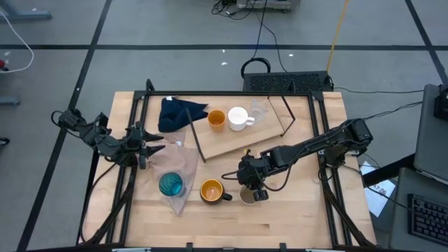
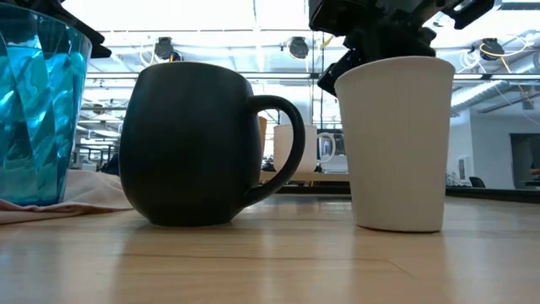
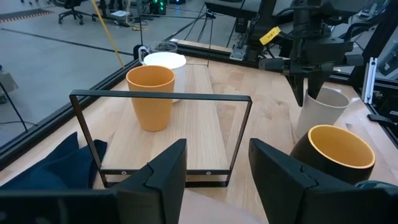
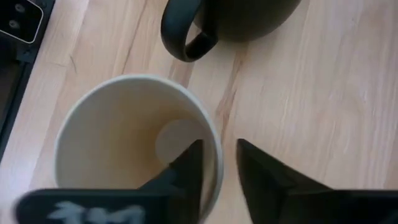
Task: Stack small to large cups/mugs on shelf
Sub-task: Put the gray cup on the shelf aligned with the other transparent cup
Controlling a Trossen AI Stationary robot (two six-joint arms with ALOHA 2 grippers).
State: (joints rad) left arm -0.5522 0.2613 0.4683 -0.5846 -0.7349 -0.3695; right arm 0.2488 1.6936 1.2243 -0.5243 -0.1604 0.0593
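Fingers of my right tool [image 4: 217, 168] straddle the beige cup's [image 4: 134, 146] rim on the bench [image 4: 323, 93] beside the dark mug [image 4: 236, 18], closing to pinch it for the shelf [image 1: 241, 136]; left tool [image 3: 214, 171] waits open.

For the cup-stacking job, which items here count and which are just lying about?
Job:
shelf
small orange cup
white mug
clear cup
grey-beige cup, right hand straddling its rim
dark mug
teal tumbler

Lying about:
dark blue cloth
pinkish cloth
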